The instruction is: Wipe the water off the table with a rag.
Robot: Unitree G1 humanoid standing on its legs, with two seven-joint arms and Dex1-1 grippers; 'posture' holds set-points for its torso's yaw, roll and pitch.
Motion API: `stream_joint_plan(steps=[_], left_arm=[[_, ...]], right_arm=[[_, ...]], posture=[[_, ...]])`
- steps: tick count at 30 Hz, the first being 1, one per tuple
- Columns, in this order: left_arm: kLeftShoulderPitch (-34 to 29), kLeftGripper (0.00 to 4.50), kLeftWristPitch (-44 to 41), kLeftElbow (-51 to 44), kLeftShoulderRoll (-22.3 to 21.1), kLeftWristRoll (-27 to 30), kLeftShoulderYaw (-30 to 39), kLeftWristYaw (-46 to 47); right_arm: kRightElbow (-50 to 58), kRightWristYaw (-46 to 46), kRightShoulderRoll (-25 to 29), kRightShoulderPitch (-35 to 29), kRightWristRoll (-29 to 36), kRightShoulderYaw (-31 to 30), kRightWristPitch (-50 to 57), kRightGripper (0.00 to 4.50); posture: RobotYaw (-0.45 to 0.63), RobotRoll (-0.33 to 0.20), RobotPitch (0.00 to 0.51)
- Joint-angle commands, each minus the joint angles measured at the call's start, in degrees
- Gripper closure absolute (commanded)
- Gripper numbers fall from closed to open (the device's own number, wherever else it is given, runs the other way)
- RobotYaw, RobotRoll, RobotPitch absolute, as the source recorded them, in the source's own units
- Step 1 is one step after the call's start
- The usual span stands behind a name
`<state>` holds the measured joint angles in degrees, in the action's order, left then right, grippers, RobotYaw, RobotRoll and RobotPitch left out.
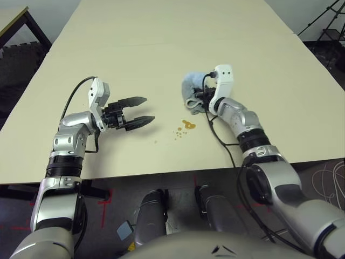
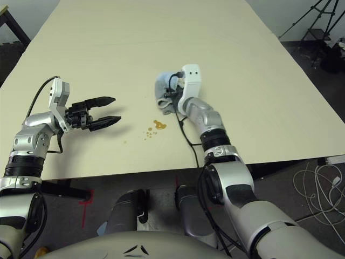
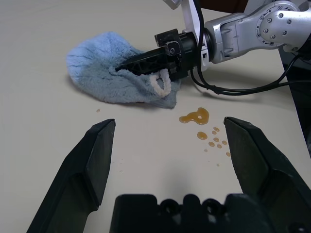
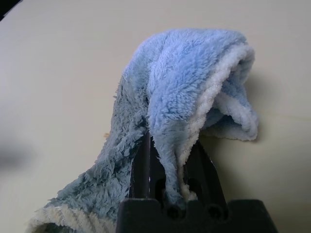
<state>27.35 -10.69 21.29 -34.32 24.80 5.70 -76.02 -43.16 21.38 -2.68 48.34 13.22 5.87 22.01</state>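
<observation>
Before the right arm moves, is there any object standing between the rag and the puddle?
Nothing visible stands between the rag and the puddle; only bare tabletop lies there.

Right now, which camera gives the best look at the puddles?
Left wrist view: the water shows largest there, with separate droplets distinct and nothing across the main puddle. Both eye views show the same patch smaller, beside the rag. Right wrist view shows just a sliver of amber at the rag's edge.
</observation>
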Motion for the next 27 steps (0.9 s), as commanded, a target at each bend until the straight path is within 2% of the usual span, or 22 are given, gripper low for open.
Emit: stream_joint_plan(steps=[1,7,12,21,27], left_arm=[[-0.94,0.00,-0.67,-1.23,-0.38,0.59,0.23,0.19],[-1.43,0.00,-1.07,-2.05,-0.44,0.72,0.23,0.49],[-1.64,0.00,-1.29,-2.65,-0.08,1.01,0.31,0.96],[-1.13,0.00,-1.10,-1.90,0.48,0.95,-0.15,1.00],[-0.28,0.00,-0.71,-0.83,0.73,0.65,-0.52,0.62]], right_arm=[[-1.69,1.55,-3.25,-0.18,-0.30,-2.71,2.22,4.50],[-4.08,0.29,-1.92,1.50,-0.74,-1.03,0.19,4.50],[-6.01,-0.64,6.34,2.98,0.55,3.40,-1.36,4.50],[-3.73,-0.70,19.27,1.77,2.21,8.79,-0.53,4.50],[7.61,4.24,24.00,-3.32,5.87,9.04,9.79,4.50]], posture=[[-0.11,0.000,0.145],[-0.11,0.000,0.147],[-0.11,0.000,0.145],[-0.13,0.000,0.146],[-0.14,0.000,0.146]])
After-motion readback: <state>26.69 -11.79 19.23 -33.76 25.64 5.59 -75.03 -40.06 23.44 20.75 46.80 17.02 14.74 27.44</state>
